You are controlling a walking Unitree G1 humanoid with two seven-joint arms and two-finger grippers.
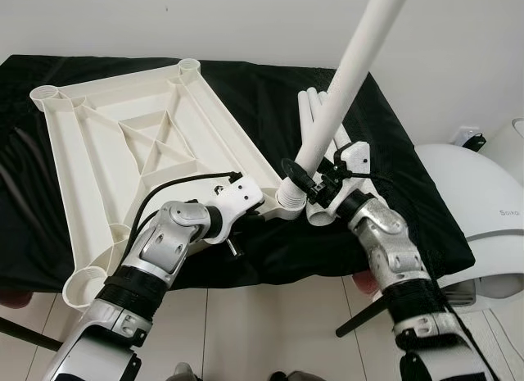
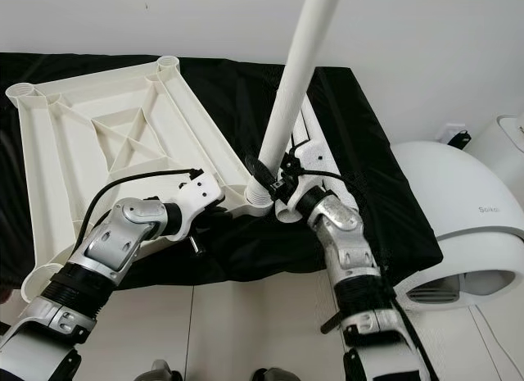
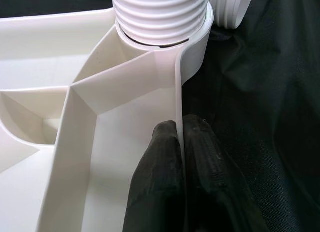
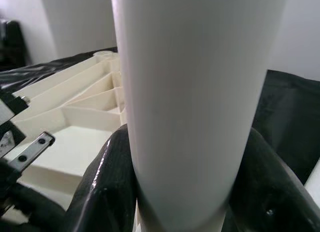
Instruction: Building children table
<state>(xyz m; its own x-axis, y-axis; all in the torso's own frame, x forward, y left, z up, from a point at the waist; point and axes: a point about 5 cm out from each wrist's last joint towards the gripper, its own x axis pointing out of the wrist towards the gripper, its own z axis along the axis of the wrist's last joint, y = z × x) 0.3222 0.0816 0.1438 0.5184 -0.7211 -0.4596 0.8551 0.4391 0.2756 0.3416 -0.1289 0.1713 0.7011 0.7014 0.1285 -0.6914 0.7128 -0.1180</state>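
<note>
Clearance around the raised leg
White upright plastic tube leg (image 1: 348,78) and spare white tubes (image 1: 311,106) obstruct the right side; black cloth-covered table (image 1: 270,94) behind lies open.

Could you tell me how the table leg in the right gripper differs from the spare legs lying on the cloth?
The held leg stands upright in a corner socket of the tabletop, clamped by the right gripper; the spare legs lie flat on the black cloth, untouched. All are white tubes.

White tabletop (image 1: 139,143), black cloth (image 1: 270,102)
</note>
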